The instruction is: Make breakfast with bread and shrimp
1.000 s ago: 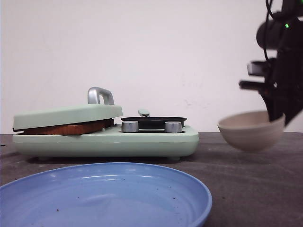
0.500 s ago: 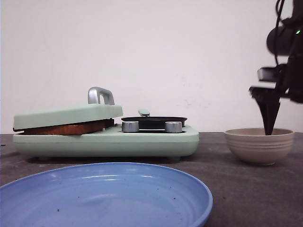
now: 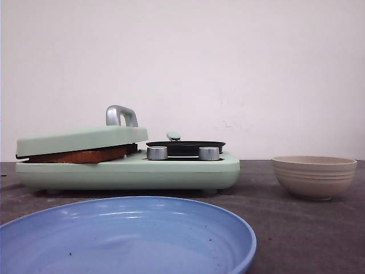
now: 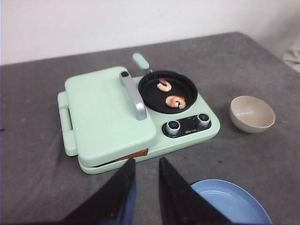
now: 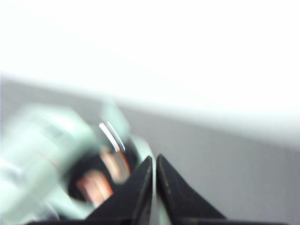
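Observation:
The bread shows only as a brown crust edge (image 3: 80, 155) (image 4: 137, 153) under the shut lid (image 4: 105, 108) of the mint-green breakfast maker (image 3: 171, 171). Two pieces of shrimp (image 4: 164, 85) (image 4: 176, 101) lie in its small black pan (image 4: 154, 96). My left gripper (image 4: 145, 161) hovers high in front of the maker, open by a narrow gap, nothing between its fingers. My right gripper (image 5: 154, 158) is shut and empty. Its view is blurred and shows the pan with smeared orange shrimp (image 5: 101, 180). Neither gripper appears in the front view.
A beige ribbed bowl (image 3: 313, 176) (image 4: 252, 114) stands empty on the dark table, to the right of the maker. A blue plate (image 3: 228, 228) (image 4: 229, 201) sits nearest the front edge. Two silver knobs (image 3: 156, 152) face forward on the maker.
The right gripper held the tilted bowl in the air, set it upright on the table, let go, and has risen out of the front view.

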You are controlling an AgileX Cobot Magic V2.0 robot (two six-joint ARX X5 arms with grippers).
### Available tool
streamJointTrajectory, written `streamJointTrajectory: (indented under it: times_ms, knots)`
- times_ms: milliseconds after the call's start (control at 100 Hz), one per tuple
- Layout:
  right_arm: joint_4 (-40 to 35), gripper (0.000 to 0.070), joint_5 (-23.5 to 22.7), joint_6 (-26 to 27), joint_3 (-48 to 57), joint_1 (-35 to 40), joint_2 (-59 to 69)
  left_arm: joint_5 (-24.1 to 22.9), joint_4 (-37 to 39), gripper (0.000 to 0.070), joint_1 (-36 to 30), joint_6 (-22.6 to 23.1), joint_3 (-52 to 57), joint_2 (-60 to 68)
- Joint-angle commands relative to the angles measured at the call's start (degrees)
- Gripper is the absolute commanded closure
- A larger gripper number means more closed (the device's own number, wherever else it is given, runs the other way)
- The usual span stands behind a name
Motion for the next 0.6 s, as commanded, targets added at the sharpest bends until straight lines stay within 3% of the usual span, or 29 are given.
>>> streamJointTrajectory:
  times_ms: [0,210,350,590]
  knots:
    - [0.4,0.07,2.2,-3.5,-2.7,0.1,-4.3,0.9,3.5,0.0696,-0.2,-0.7,-2.5,-0.1]
    - [-3.1,0.07,4.1,-3.0,-15.9,-0.4,-17.9,7.0,16.2,0.0696,-0.2,-4.7,-14.7,-1.3]
    - [-3.0,0.07,4.6,1.8,-24.1,-0.4,-25.4,10.2,25.3,0.0696,-0.2,-6.8,-21.8,-2.4]
    - [-3.9,0.07,9.4,4.3,-27.0,-0.4,-29.5,10.3,24.7,0.0696,-0.2,-9.5,-24.0,-2.7]
